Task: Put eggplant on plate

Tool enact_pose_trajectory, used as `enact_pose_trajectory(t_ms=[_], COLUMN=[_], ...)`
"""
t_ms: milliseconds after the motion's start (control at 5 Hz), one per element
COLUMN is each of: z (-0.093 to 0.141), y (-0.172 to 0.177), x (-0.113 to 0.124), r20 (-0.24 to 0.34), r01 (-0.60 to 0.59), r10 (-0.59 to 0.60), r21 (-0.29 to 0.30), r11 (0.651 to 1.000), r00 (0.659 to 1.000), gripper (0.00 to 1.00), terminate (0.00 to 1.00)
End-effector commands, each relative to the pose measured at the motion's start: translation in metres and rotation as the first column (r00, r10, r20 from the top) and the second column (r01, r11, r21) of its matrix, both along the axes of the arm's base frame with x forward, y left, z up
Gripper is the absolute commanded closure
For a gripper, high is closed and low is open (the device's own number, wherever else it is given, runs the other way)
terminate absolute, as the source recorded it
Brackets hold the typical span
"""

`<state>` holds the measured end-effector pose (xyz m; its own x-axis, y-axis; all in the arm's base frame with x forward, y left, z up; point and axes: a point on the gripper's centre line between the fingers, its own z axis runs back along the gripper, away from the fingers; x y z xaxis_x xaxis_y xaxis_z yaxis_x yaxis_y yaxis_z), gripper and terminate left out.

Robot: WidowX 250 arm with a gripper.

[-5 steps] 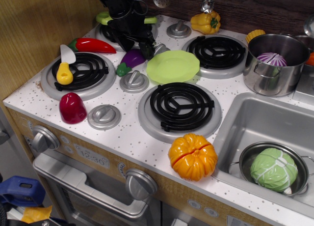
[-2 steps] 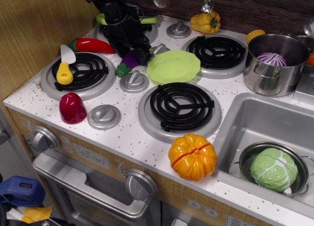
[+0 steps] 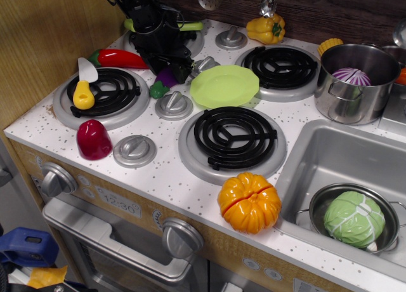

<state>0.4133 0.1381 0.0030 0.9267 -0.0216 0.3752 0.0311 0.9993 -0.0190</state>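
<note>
We've got our end effector (image 3: 170,68) low over the eggplant (image 3: 162,81), can't tell if it's gripping; plate (image 3: 224,86) sits just beside, handy for the drop.

Even, fairly bright overhead lighting. White glare spots sit on the orange pumpkin (image 3: 249,202), the steel pot (image 3: 353,82) at right and the oven handle (image 3: 114,244) at lower left. Shadows are soft and short. The dark wall along the top edge is underexposed, and the black gripper (image 3: 166,63) in the upper left loses detail. Focus is mildly soft throughout.
</note>
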Motion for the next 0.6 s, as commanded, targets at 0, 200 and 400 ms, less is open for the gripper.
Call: enact_pose_trajectory(t_ms=[0, 200, 400], z=[0.048, 0.084, 0.102], y=[0.001, -0.013, -0.033], x=[0.007, 0.008, 0.013], r20=[0.04, 0.043, 0.045], r01=[-0.025, -0.08, -0.137], r10=[0.023, 0.076, 0.133], r21=[0.053, 0.11, 0.1], r11=[0.998, 0.991, 0.985], r00=[0.999, 0.996, 0.99], gripper=[1.0, 1.0, 1.0], terminate=[0.0, 0.0, 0.0])
